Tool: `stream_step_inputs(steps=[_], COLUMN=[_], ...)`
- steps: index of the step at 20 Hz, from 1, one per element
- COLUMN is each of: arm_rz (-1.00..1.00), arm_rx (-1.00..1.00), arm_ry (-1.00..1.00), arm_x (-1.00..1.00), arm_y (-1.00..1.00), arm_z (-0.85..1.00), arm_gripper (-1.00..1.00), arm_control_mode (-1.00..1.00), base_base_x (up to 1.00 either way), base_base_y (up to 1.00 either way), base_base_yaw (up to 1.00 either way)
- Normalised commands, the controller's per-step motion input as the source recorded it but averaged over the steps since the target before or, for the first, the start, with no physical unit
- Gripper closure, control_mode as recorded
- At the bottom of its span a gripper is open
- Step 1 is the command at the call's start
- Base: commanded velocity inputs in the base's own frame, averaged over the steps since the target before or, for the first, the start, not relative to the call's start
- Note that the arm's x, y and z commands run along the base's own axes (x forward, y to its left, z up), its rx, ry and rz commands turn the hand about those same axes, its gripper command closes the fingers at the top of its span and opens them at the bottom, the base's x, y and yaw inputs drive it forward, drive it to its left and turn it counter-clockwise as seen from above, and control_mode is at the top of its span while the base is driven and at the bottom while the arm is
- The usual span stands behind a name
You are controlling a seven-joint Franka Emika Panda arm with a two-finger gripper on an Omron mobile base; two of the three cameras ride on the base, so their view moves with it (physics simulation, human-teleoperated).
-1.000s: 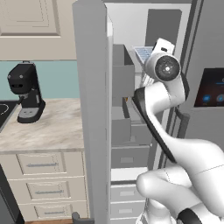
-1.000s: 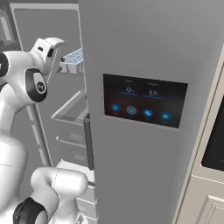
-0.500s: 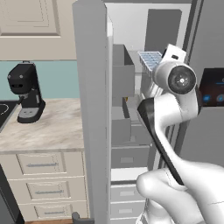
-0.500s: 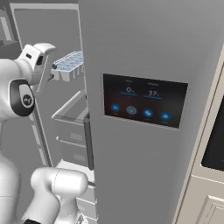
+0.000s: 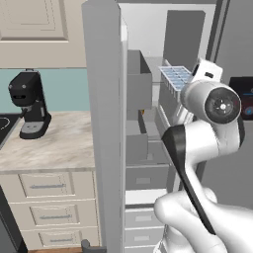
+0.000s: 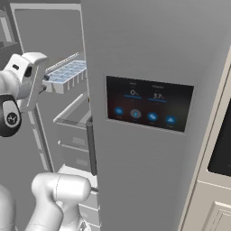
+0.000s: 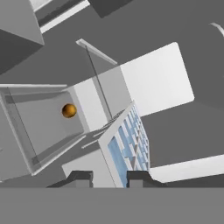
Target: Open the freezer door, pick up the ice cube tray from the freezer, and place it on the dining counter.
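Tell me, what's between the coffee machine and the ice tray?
The open freezer door stands between the coffee machine and the ice cube tray, seen in the left base view.

From my seat, the freezer door (image 5: pixel 104 123) stands swung open at ten o'clock of the arm, edge-on between the worktop (image 5: pixel 47 143) on its left and the freezer (image 5: pixel 148 113) on its right. A coffee machine (image 5: pixel 29 106) sits on that worktop, drawers (image 5: pixel 47 197) under it. The ice cube tray (image 5: pixel 175 76) hangs at twelve o'clock in front of the freezer's shelves, above the bins, clamped at its near end in the gripper (image 7: pixel 109 177). At two o'clock I see the touchscreen door (image 6: pixel 149 103), right of the tray. A small ball (image 7: pixel 68 110) lies in a bin.
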Motion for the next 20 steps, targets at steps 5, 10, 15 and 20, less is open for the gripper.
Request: stream_step_inputs(steps=[5, 10, 15, 20], arm_rz=[0.00, 0.00, 0.00, 0.00], arm_rx=[0.00, 0.00, 0.00, 0.00], arm_ry=[0.05, 0.03, 0.01, 0.00], arm_x=[-0.52, -0.47, -0.31, -0.10], arm_y=[0.07, 0.04, 0.01, 0.00], arm_z=[0.00, 0.00, 0.00, 0.00], arm_gripper=[1.00, 1.00, 1.00, 1.00], arm_control_mode=[-1.00, -1.00, -1.00, 1.00], base_base_x=[0.00, 0.00, 0.00, -0.23], base_base_y=[0.00, 0.00, 0.00, 0.00], base_base_yaw=[0.00, 0.00, 0.00, 0.00])
